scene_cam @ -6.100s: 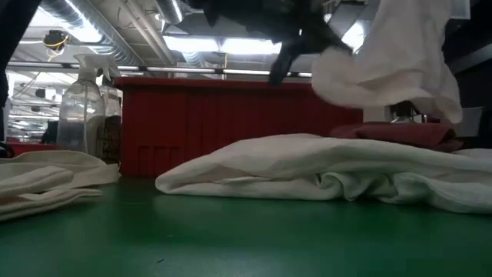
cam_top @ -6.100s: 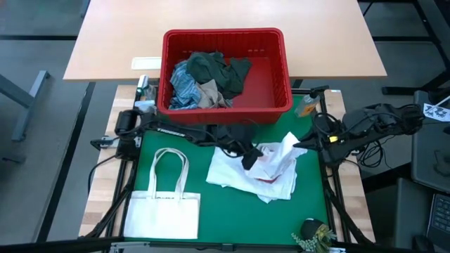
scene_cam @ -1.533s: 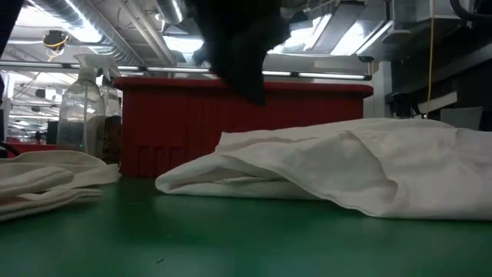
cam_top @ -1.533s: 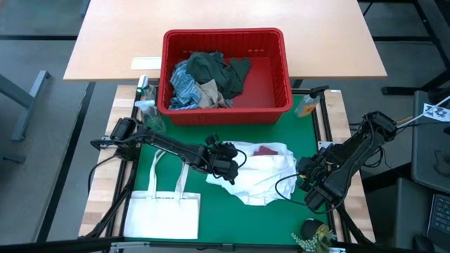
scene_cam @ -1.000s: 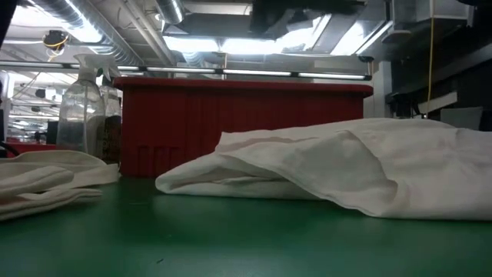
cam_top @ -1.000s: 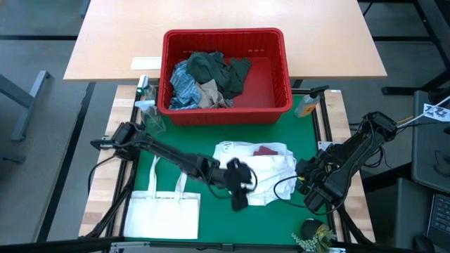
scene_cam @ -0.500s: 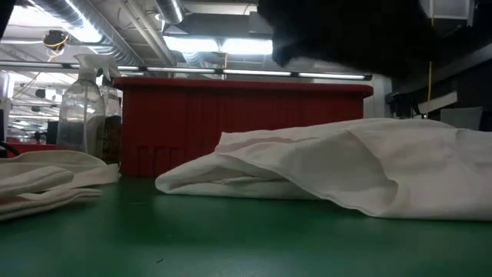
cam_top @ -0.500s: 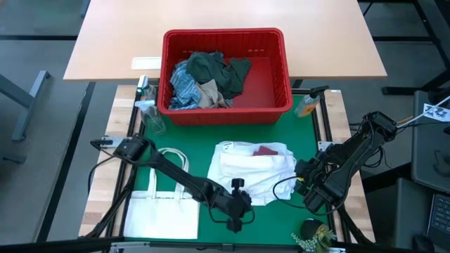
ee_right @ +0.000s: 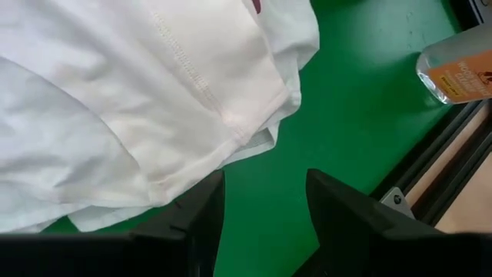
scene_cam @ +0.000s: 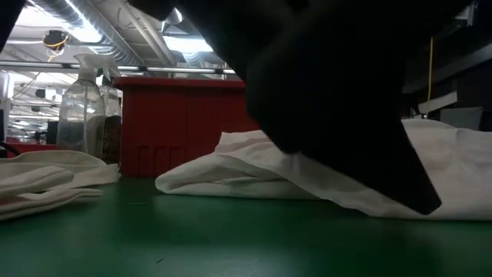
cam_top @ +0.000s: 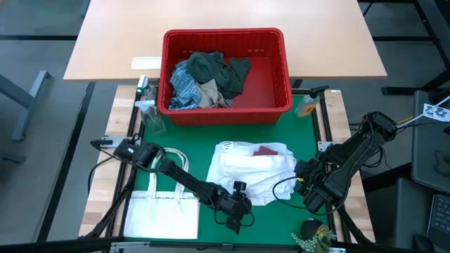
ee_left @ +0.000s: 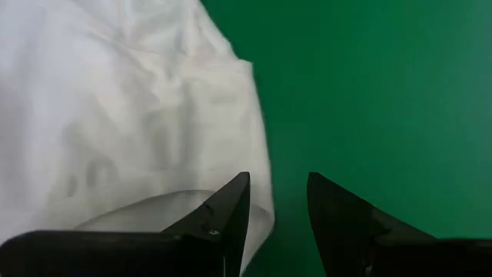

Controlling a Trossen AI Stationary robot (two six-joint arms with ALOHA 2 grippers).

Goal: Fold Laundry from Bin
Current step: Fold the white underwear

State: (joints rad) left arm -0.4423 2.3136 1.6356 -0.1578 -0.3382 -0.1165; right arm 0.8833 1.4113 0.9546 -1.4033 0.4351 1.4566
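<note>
A white garment (cam_top: 254, 171) lies crumpled flat on the green mat (cam_top: 204, 151), with a maroon patch (cam_top: 266, 150) showing at its far side. My left gripper (cam_top: 236, 219) is open at the garment's near left corner (ee_left: 257, 208); one finger is over the cloth edge and the other over bare mat. My right gripper (cam_top: 306, 185) hangs open above the garment's right edge (ee_right: 254, 131). The red bin (cam_top: 225, 112) stands at the far side. It holds dark green (cam_top: 218, 70), blue striped (cam_top: 184, 84) and beige (cam_top: 211, 95) laundry. My left gripper comes slanting down from the table's left at the white garment's near left corner (ee_left: 261, 219). Its fingers (ee_left: 231, 200) straddle the cloth edge. I cannot tell whether a fingertip touches the cloth.
A flat white tote bag (cam_top: 162, 211) lies on the mat's near left. A spray bottle (cam_top: 145, 105) stands left of the bin, and another bottle (cam_top: 307, 105) to its right. A small sprig (cam_top: 313, 232) sits at the near right corner. Bare mat lies between tote and garment.
My left gripper has travelled from above the garment's left part toward the table's near edge. It has sunk low beside the garment's near left corner, rolling as it went. In the low view it now fills the foreground. The garment's raised part has been laid down.
</note>
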